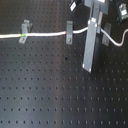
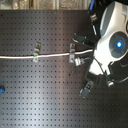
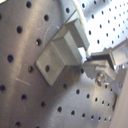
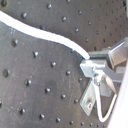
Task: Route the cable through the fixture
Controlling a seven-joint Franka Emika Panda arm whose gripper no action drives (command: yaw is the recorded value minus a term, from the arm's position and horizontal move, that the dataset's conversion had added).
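Note:
The white cable comes in from the first exterior view's left and passes a left fixture clip and a middle fixture clip. A green band shows by the left clip. Past my gripper the cable loops off toward the first exterior view's right. In the second wrist view my gripper is shut on the cable, which comes down from above past a grey bracket. A grey angle fixture sits right beside my gripper in the first wrist view.
A black perforated board carries everything. A broad grey metal bar slants down from the gripper area. In the second exterior view, a grey part of my hand shows below the white arm body, and a blue object lies at the left edge.

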